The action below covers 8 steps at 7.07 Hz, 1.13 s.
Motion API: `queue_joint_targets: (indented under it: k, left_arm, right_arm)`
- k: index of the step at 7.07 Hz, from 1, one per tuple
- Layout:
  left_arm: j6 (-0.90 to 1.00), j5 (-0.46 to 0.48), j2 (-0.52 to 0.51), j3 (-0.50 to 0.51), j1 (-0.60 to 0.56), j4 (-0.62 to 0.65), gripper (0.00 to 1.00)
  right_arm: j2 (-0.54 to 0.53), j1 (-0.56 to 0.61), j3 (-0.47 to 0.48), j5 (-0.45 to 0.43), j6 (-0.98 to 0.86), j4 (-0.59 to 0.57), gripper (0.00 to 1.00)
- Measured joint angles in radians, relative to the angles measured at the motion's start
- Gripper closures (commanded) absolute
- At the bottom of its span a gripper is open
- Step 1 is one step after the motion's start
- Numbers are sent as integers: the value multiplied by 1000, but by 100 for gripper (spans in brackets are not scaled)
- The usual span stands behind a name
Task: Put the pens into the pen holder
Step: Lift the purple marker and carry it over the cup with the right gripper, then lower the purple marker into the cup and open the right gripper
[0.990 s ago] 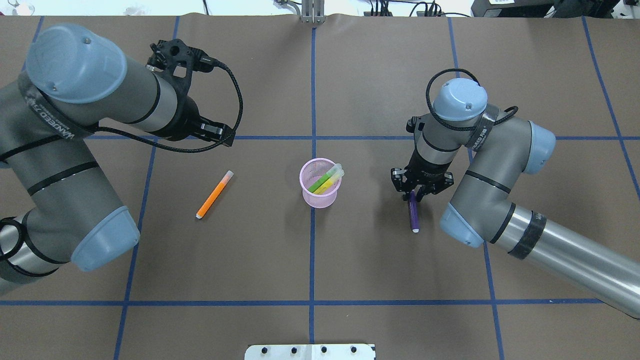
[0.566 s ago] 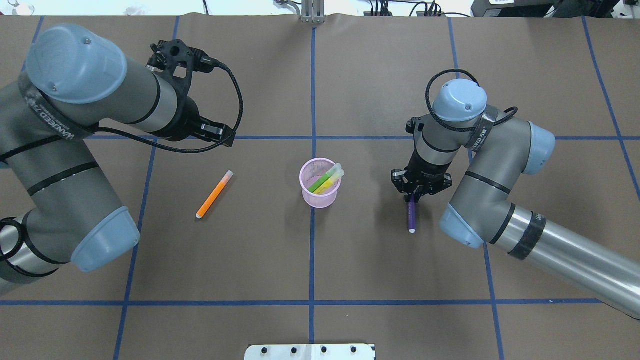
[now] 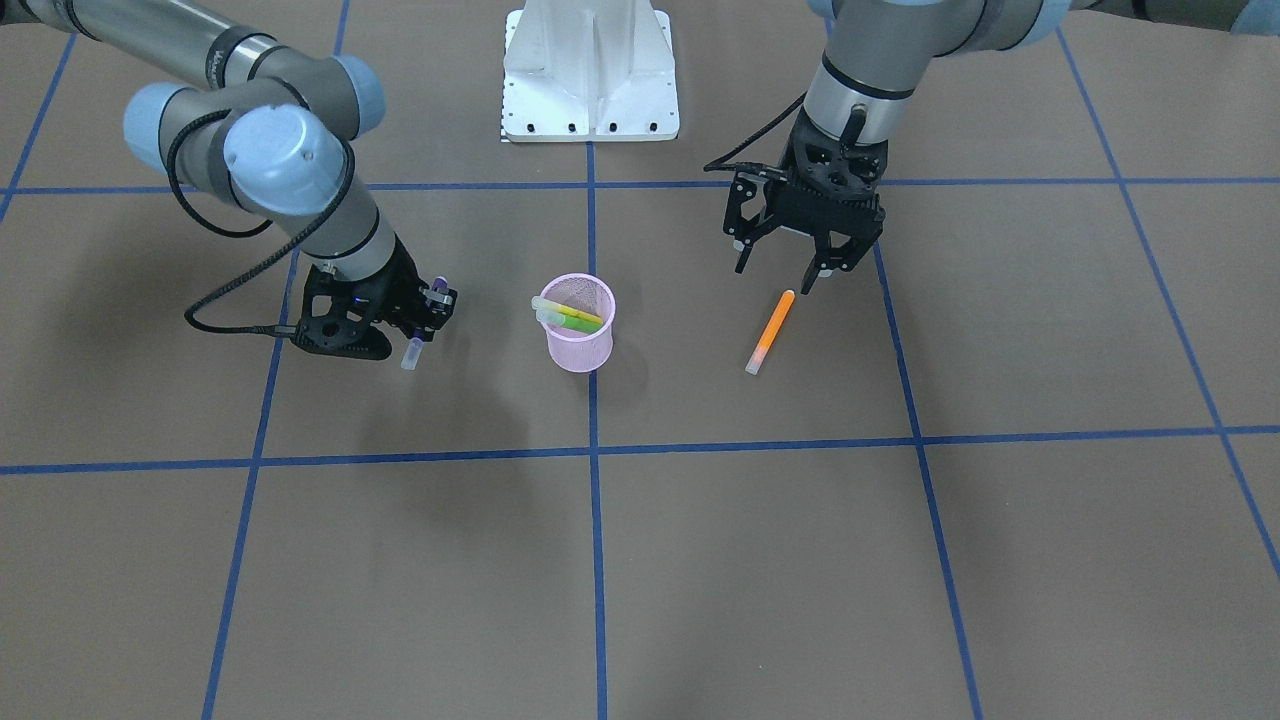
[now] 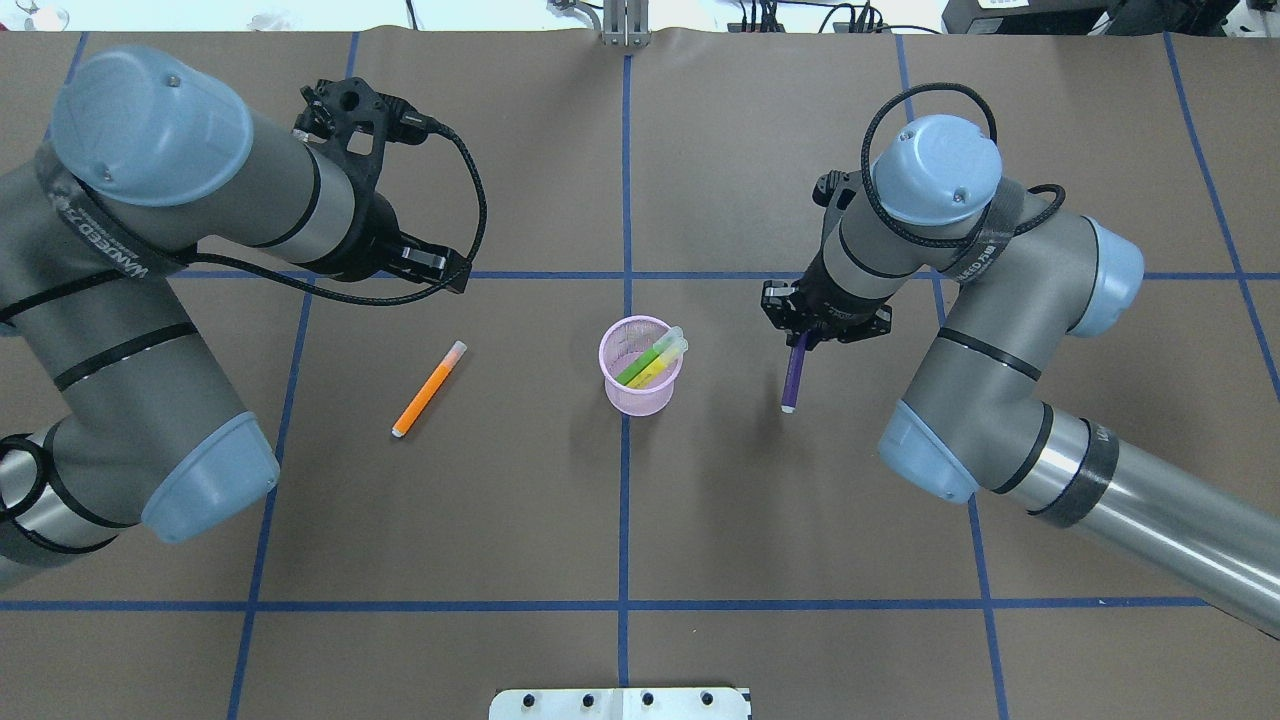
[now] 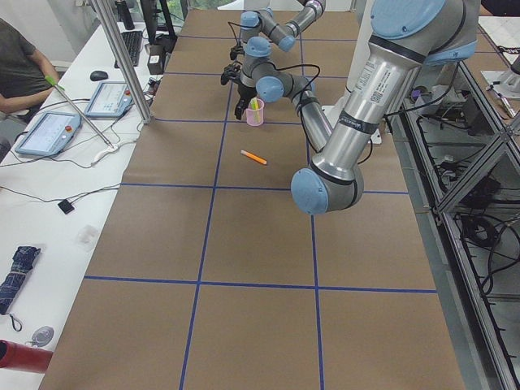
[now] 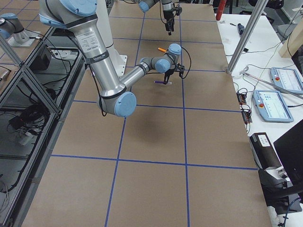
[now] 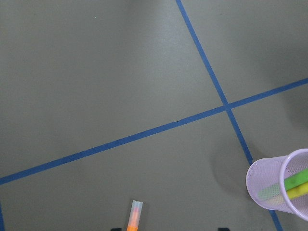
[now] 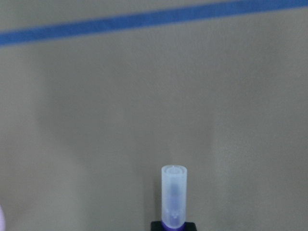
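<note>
Brown table [image 4: 700,520]: two pens [image 4: 650,362] in pen holder [image 4: 640,395]; orange pen [image 4: 430,388] lies loose, left gripper [image 3: 776,274] agape, empty — right gripper [image 4: 803,340] clamps purple pen [image 4: 794,378].

Pink wire-mesh pen holder [image 4: 641,396], matt paper tabletop [image 4: 480,520]

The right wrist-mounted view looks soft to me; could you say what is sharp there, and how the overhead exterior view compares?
Right wrist-mounted view: soft throughout. The pale cap of the purple pen, close to the lens, is the clearest part, and the blue tape line is smeared. Overhead exterior view: crisp, in even light, with only faint soft-edged shadows around the pen holder.
</note>
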Motion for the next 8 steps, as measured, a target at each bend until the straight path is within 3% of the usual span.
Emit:
queue_joint_targets:
  k: [3, 6, 8]
  left_arm:
    - [3, -1, 3, 7, 1, -3, 27]
    - [27, -1, 94, 5, -6, -51, 27]
    - [43, -3, 152, 6, -24, -96, 24]
  right_arm:
    - [26, -27, 91, -208, 135, -21, 100]
    - [167, -85, 91, -404, 270, -181, 100]
    - [236, -107, 70, -471, 369, -229, 100]
